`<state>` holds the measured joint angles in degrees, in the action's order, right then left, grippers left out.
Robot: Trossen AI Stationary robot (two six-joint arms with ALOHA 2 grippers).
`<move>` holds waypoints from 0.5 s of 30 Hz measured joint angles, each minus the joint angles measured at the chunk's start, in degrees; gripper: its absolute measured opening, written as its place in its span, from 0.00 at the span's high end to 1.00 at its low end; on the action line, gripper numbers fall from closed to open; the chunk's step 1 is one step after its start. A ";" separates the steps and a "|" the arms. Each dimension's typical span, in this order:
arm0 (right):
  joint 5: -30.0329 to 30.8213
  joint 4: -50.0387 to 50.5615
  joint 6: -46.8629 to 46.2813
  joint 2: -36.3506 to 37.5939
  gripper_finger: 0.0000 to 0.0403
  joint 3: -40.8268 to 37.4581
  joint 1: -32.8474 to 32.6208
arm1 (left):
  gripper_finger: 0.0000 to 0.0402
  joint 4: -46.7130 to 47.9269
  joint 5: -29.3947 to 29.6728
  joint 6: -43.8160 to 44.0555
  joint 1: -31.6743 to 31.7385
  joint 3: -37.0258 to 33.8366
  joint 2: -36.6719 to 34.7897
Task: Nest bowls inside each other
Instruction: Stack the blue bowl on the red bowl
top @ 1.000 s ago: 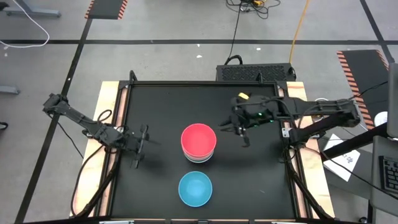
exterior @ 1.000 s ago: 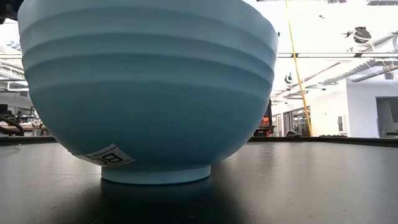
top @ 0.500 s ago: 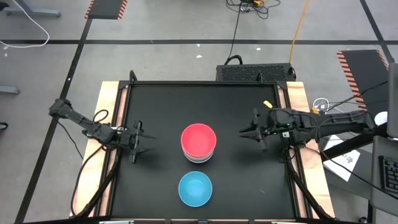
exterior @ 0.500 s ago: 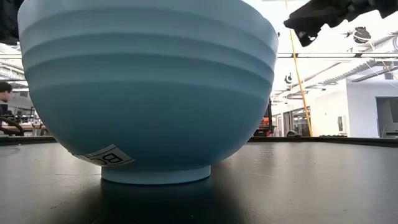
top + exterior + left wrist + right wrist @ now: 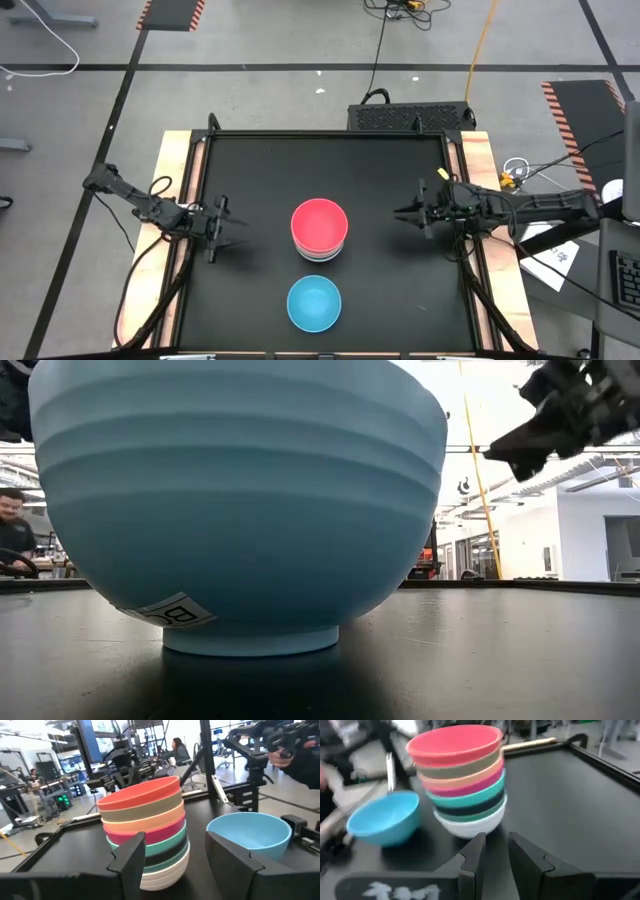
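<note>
A stack of nested bowls stands mid-table with the red bowl on top. Below it I see olive-brown, peach-orange, magenta, teal, a dark bowl and white at the base. The light blue bowl stands alone on its foot nearer the near edge, and it fills the low view. My left gripper hovers open to the left of the stack, and my right gripper hovers to its right with a narrow gap between its fingers. Neither holds anything.
The black table top has a raised frame, with wooden strips along its left and right edges. A black box sits beyond the far edge. People show in the room behind. There is free table on both sides of the stack.
My right gripper has drawn back from beside the stack toward the table's right edge. The left gripper has barely shifted. The bowls have stayed where they were.
</note>
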<state>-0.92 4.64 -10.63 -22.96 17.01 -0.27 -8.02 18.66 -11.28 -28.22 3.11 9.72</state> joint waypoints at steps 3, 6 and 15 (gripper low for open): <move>-0.86 -6.69 -2.64 2.83 0.82 -3.76 1.06 | 0.48 0.32 -1.60 0.73 -0.01 0.02 -0.02; -0.61 -8.09 -3.60 4.61 0.82 -5.08 1.59 | 0.48 0.47 -3.59 1.30 0.02 0.02 0.00; -0.39 -19.40 -8.14 5.25 0.82 -15.61 2.24 | 0.48 3.28 -7.11 4.41 0.02 -1.37 0.01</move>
<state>-1.31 -14.76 -18.78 -17.72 1.41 1.97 -4.74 11.55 -6.87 -28.21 1.75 9.73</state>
